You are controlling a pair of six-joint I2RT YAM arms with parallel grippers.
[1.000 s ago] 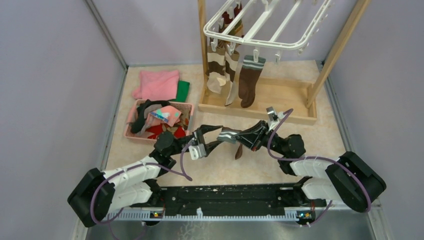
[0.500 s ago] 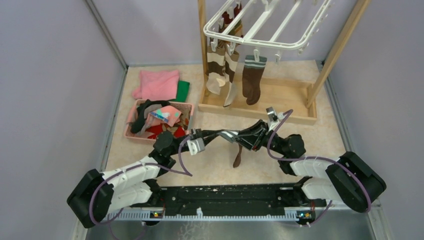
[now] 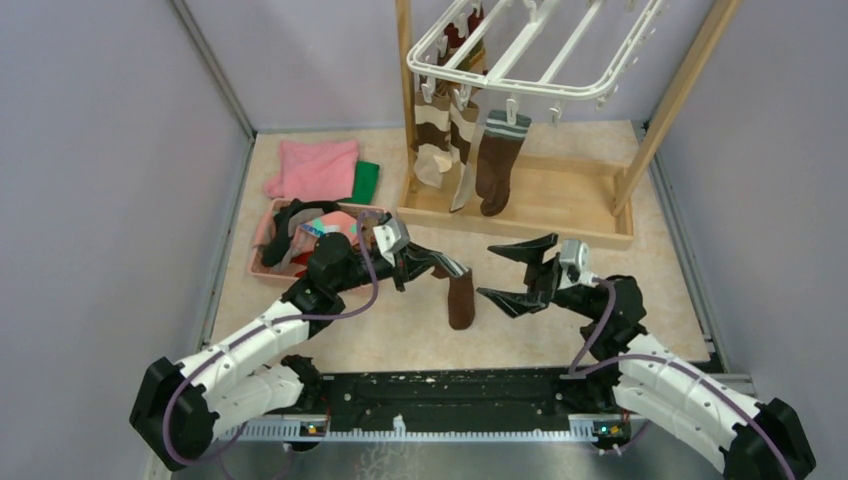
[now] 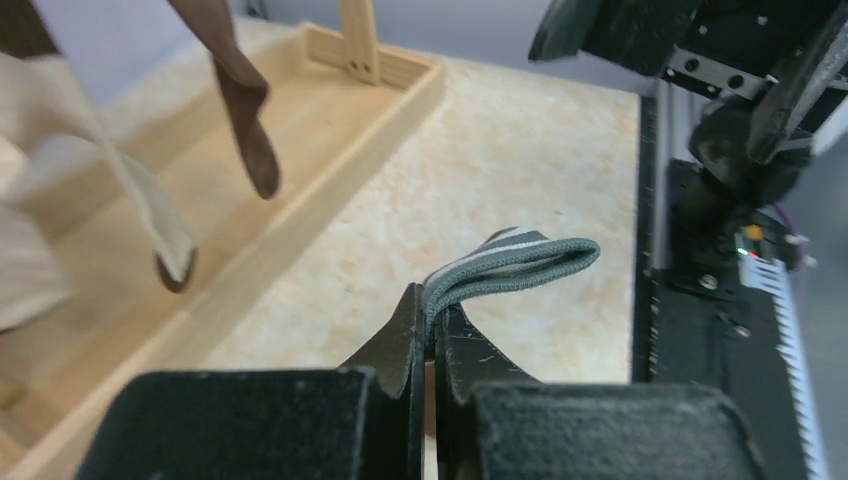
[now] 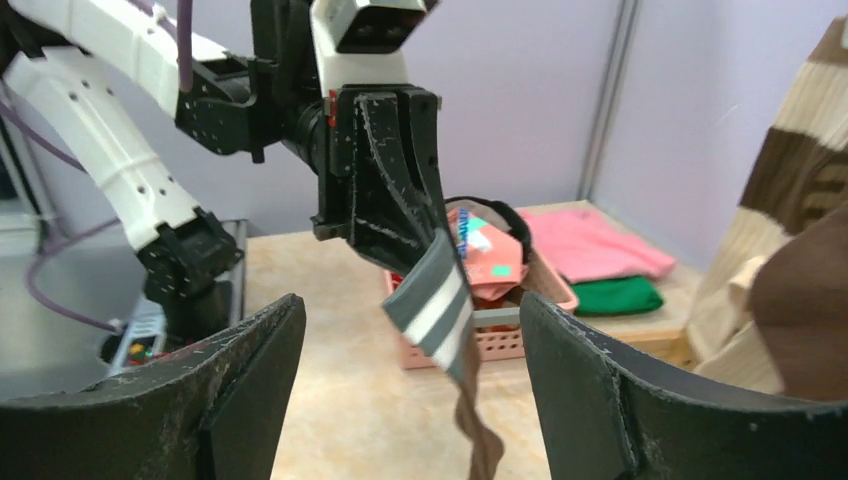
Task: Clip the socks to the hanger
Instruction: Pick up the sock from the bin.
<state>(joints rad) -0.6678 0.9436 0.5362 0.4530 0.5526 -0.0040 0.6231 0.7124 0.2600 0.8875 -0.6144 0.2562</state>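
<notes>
Lilac walls (image 3: 100, 150), speckled beige tabletop (image 3: 420, 345)

Left arm (image 3: 255, 338) reaches from its base at near left, up and inward over the table, wrist level, pointing right. Left gripper (image 3: 438, 266) has its jaws pressed together on the striped cuff of a brown sock (image 3: 461, 297); the wrist view shows the fingers (image 4: 400, 345) pinching the fabric fold. Right arm (image 3: 668, 377) angles in from near right, elbow raised, wrist turned left toward the other arm. Right gripper (image 3: 487, 272) has its jaws spread wide, one finger above the other, holding nothing, a little apart from the left fingertips
</notes>
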